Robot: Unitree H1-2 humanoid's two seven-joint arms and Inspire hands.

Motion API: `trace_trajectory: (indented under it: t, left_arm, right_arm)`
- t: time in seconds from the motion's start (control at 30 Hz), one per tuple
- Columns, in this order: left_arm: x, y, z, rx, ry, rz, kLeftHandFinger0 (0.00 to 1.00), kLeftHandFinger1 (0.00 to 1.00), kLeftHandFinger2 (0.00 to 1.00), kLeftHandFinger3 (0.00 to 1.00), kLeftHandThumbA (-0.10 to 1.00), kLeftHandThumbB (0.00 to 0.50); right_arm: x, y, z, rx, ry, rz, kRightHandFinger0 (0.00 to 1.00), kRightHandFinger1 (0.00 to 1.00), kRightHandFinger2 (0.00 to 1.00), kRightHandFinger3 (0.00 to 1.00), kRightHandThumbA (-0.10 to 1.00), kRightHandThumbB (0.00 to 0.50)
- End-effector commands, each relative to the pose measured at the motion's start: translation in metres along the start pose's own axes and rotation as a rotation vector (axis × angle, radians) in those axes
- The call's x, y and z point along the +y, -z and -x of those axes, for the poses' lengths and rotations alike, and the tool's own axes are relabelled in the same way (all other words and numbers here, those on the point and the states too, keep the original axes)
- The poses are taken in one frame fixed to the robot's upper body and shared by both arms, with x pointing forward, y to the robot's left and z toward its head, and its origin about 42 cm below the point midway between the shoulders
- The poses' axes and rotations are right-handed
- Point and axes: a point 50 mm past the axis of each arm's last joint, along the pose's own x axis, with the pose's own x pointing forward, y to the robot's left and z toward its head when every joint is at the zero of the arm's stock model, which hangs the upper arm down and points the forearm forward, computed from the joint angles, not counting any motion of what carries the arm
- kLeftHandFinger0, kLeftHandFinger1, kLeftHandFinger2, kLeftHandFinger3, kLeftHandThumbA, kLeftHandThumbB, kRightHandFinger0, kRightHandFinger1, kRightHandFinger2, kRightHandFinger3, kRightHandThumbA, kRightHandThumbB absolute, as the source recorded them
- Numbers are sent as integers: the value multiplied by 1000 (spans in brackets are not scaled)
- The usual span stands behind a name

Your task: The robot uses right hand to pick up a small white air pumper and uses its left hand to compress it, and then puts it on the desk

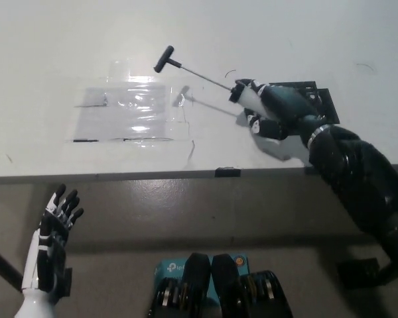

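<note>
My black right hand (273, 111) is shut on the small white air pumper (247, 99), held above the white desk (265, 33) at its right middle. The pumper's thin rod is pulled out and points up-left, ending in a black T-handle (164, 59) over the desk's centre. My white left hand (48, 246) hangs open at the lower left, below the desk's front edge and far from the pumper.
A clear plastic sheet (129, 112) is taped flat on the desk to the left of the pumper. A black plate (318, 98) lies on the desk behind my right hand. A small black tab (227, 171) sits on the front edge.
</note>
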Motion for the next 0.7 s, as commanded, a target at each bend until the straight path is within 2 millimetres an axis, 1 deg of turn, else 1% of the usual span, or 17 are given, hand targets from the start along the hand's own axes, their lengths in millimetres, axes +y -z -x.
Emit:
trace_trajectory:
  t: [0.0,0.03,0.1,0.13,0.17,0.23,0.27,0.3,0.33,0.37,0.4,0.47,0.5,0.57,0.6,0.63,0.67]
  left_arm:
    - [-4,-45,-31,-168,-30,9,1000,1000,1000,1000,1000,177]
    - [-3,-48,-34,-176,-25,13,1000,1000,1000,1000,1000,175]
    - [1,-55,-43,-205,-25,-1,1000,1000,1000,1000,1000,170]
    - [2,-57,-46,-209,-31,5,1000,1000,1000,1000,1000,176]
    - [2,-60,-47,-214,-32,1,1000,1000,1000,1000,1000,167]
    - [3,-63,-47,-222,-27,-15,1000,1000,1000,1000,1000,184]
    - [2,-62,-44,-218,-23,-21,1000,1000,1000,1000,1000,184]
    - [2,-63,-44,-220,-22,-19,1000,1000,1000,1000,1000,188]
    - [1,-63,-46,-220,-10,-26,1000,1000,1000,1000,1000,178]
    - [3,-63,-47,-220,-5,-35,1000,1000,1000,1000,1000,173]
    - [2,-64,-52,-224,2,-43,1000,1000,1000,1000,1000,178]
    - [3,-65,-52,-224,14,-56,1000,1000,1000,1000,1000,169]
    - [4,-70,-59,-245,25,-43,1000,1000,1000,1000,1000,153]
    - [3,-72,-59,-253,33,-31,1000,1000,1000,1000,1000,135]
    - [0,-76,-68,-269,42,-27,1000,1000,1000,1000,1000,135]
    - [-1,-79,-68,-270,49,-24,1000,1000,1000,1000,1000,134]
    - [-3,-81,-70,-276,56,-26,1000,1000,1000,1000,1000,151]
  right_arm:
    - [-46,-61,19,-206,44,106,42,540,854,1000,-100,138]
    - [-44,-67,24,-227,46,106,39,539,843,990,-100,136]
    - [-39,-79,32,-254,42,127,43,533,811,964,-100,150]
    - [-37,-82,35,-265,39,121,43,529,804,956,-100,145]
    - [-35,-84,39,-271,35,117,43,529,803,955,-100,145]
    - [-27,-88,56,-281,15,129,43,530,800,957,-100,144]
    - [-22,-88,67,-277,4,136,46,532,801,960,-100,144]
    - [-20,-89,70,-284,1,141,50,535,804,963,-100,151]
    - [-18,-90,80,-299,1,153,52,534,801,958,-100,170]
    - [-16,-91,85,-319,2,167,36,510,781,928,-100,182]
    - [-17,-92,90,-331,-4,179,13,480,781,890,-100,187]
    - [-17,-97,100,-338,-32,188,14,490,795,890,-100,167]
    - [-22,-100,100,-360,-28,194,14,492,797,891,-100,167]
    - [-21,-104,107,-397,-32,186,11,492,794,879,-100,174]
    - [-28,-103,107,-402,-20,193,10,491,793,875,-100,173]
    - [-27,-104,112,-401,-21,199,10,491,786,856,-100,173]
    - [-29,-104,116,-397,-23,203,14,492,780,844,-100,179]
